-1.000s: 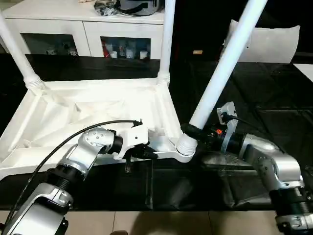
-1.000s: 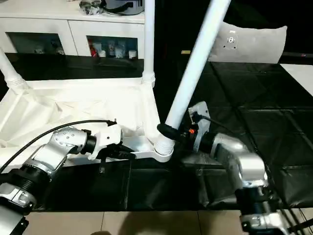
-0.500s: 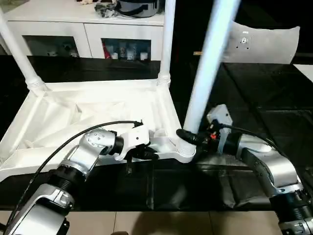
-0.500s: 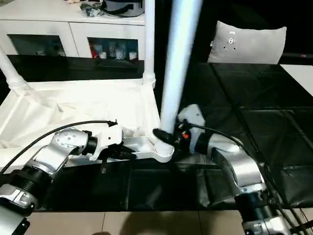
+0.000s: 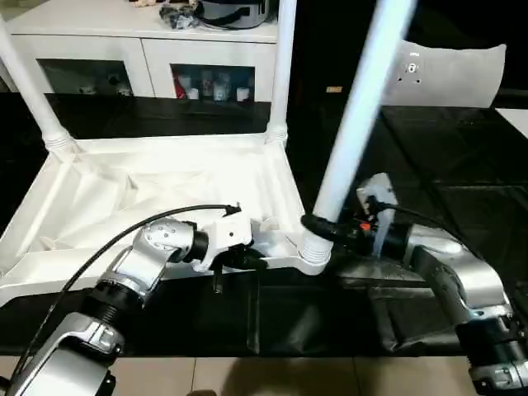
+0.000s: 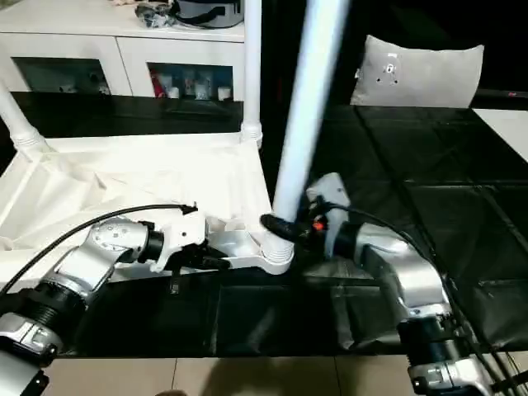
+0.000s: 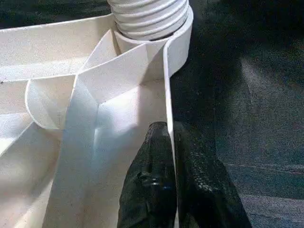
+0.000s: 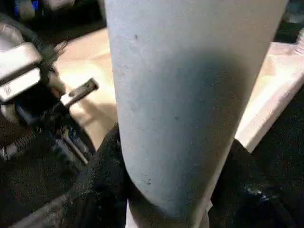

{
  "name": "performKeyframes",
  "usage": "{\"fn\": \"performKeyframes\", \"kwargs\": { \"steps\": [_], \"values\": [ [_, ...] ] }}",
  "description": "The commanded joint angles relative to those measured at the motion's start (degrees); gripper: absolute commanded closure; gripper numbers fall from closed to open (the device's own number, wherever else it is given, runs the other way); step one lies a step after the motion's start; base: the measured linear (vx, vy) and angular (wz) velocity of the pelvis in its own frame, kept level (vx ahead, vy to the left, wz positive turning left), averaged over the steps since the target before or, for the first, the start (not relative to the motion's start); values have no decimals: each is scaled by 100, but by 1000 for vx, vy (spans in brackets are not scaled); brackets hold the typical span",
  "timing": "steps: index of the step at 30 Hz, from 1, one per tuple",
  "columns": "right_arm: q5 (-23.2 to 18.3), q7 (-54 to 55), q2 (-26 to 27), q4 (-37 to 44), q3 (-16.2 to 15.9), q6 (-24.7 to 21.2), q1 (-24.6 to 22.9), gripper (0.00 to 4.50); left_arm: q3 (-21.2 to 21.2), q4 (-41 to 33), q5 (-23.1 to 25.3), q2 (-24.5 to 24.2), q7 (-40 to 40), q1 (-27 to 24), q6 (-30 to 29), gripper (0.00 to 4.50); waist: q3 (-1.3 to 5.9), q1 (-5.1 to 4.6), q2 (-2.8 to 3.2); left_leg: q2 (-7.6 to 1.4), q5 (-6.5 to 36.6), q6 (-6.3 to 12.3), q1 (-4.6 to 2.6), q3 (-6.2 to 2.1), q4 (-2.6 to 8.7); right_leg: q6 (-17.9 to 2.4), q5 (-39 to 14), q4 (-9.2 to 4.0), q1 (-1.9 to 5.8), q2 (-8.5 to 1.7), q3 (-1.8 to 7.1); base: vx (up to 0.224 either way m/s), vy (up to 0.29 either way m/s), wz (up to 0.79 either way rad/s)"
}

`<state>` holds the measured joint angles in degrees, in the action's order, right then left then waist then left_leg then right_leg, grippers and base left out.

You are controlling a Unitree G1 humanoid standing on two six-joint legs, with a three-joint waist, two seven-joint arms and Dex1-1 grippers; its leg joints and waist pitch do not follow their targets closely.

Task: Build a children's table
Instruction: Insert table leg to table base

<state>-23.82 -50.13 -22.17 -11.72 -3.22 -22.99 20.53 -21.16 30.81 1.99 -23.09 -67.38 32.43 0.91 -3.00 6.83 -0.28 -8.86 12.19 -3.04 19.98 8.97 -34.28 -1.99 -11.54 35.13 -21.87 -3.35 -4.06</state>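
The children's table top (image 5: 165, 181) lies upside down on the black mat, ribbed underside up. Two white legs stand in its far corners, one on the left (image 5: 29, 82) and one on the right (image 5: 283, 66). A third leg (image 5: 355, 124) rises from the near right corner socket (image 5: 313, 252), leaning slightly right. My right gripper (image 5: 318, 227) is shut around this leg just above the socket; its black fingers (image 8: 102, 175) flank the leg (image 8: 185, 95). My left gripper (image 5: 252, 260) is shut on the top's near rim wall (image 7: 167, 95), one finger (image 7: 152, 180) on each side.
A white glass-door cabinet (image 5: 148, 58) stands behind the table top. A grey cushion (image 5: 454, 70) leans at the back right. The black mat (image 5: 462, 181) stretches to the right, and pale floor tiles (image 5: 247, 375) run along the near edge.
The held leg swung from a strong rightward lean to nearly upright, then back to a slight lean, with my right gripper moving along. The left gripper stayed put.
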Motion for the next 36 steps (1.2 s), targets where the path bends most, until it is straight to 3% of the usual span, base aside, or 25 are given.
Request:
{"fn": "performKeyframes", "kwargs": {
  "steps": [1, 2, 4, 5, 7, 9, 10, 11, 13, 16, 17, 18, 19, 20, 23, 29, 36],
  "values": [
    [71, 212, -32, -263, 107, -199, -198, 264, -50, -102, 44, -16, -61, -20, -3, 450, 324, 4, 46, -489, 952, 124, -18, -147, 478, -1155, -1092, -451, 260, -652, 371, 0, 0, 0],
    [8, 339, 27, -243, 229, -170, -297, 264, -40, -113, 35, -17, -54, -29, -19, 450, 317, -1, 70, -481, 997, 107, -14, -146, 479, -1168, -1096, -460, 255, -645, 366, 0, 0, 0],
    [-15, 374, 44, -233, 270, -166, -335, 264, -39, -118, 34, -16, -51, -32, -25, 450, 311, 2, 61, -475, 1043, 89, -16, -145, 484, -1150, -1213, -467, 257, -648, 364, 0, 0, 0],
    [-33, 433, 64, -157, 302, -130, -484, 264, -31, -142, 24, -19, -45, -51, -51, 450, 310, 16, 143, -479, 1113, 57, -28, -150, 485, -1125, -1309, -490, 247, -655, 368, 0, 0, 0],
    [-10, 475, 74, -58, 300, -107, -622, 264, -22, -161, 12, -28, -51, -69, -72, 450, 314, 14, 114, -482, 1137, 44, -20, -155, 495, -1108, -1242, -481, 264, -639, 366, 0, 0, 0],
    [194, 476, -21, 76, 152, -70, -749, 264, -26, -173, 11, -41, -71, -74, -84, 450, 309, 21, 173, -466, 1164, 43, -8, -160, 492, -1085, -1274, -492, 264, -643, 366, 0, 0, 0],
    [216, 474, -32, 84, 135, -65, -757, 264, -27, -174, 11, -42, -73, -74, -85, 450, 309, 19, 158, -463, 1171, 46, -14, -155, 492, -1069, -1323, -503, 266, -638, 362, 0, 0, 0],
    [516, 407, -189, 117, -131, 49, -778, 264, -55, -163, 39, -63, -107, -56, -64, 450, 308, 24, 175, -462, 1156, 49, -10, -161, 493, -1042, -1411, -500, 268, -640, 362, 0, 0, 0],
    [680, 327, -290, 80, -312, 83, -705, 264, -108, -148, 92, -91, -152, -27, -25, 450, 310, 21, 173, -460, 1094, 59, -6, -154, 488, -1010, -1419, -506, 266, -637, 366, 0, 0, 0],
    [760, 182, -360, -19, -449, 65, -548, 264, -165, -110, 152, -127, -210, 17, 37, 450, 318, 20, 180, -463, 1006, 124, -1, -153, 478, -1054, -1294, -486, 260, -628, 360, 0, 0, 0],
    [777, 145, -378, -48, -483, 65, -508, 264, -170, -99, 162, -136, -219, 29, 49, 450, 319, 15, 176, -458, 1015, 136, 4, -150, 476, -1063, -1291, -488, 264, -626, 361, 0, 0, 0],
    [788, 109, -399, -69, -519, 56, -474, 264, -172, -94, 167, -146, -228, 38, 52, 450, 317, 15, 134, -460, 967, 160, 13, -153, 481, -1065, -1317, -481, 274, -642, 361, 0, 0, 0],
    [800, 56, -428, -93, -569, 50, -432, 264, -181, -92, 178, -163, -246, 50, 58, 450, 313, 11, 148, -461, 979, 164, 7, -150, 481, -1056, -1369, -492, 266, -640, 361, 0, 0, 0],
    [820, -38, -465, -145, -648, 22, -349, 264, -196, -78, 200, -195, -278, 75, 81, 450, 319, 6, 88, -458, 950, 190, 9, -143, 473, -1042, -1429, -487, 272, -645, 362, 0, 0, 0],
    [920, -332, -574, -352, -927, -23, -101, 264, -202, 22, 239, -257, -340, 160, 159, 450, 305, -6, 98, -462, 1001, 210, 1, -137, 481, -988, -1666, -513, 244, -633, 356, 0, 0, 0],
    [1055, -604, -622, -473, -1244, -46, 102, 264, -190, 126, 270, -277, -341, 258, 192, 450, 314, -13, 75, -476, 1062, 146, -13, -147, 497, -985, -1626, -504, 237, -642, 360, 0, 0, 0],
    [1020, -733, -578, -515, -1356, -121, 155, 264, -228, 155, 258, -274, -329, 286, 177, 450, 314, -6, 67, -482, 1075, 140, -10, -143, 497, -1018, -1552, -501, 242, -652, 370, 0, 0, 0]
  ]
}}
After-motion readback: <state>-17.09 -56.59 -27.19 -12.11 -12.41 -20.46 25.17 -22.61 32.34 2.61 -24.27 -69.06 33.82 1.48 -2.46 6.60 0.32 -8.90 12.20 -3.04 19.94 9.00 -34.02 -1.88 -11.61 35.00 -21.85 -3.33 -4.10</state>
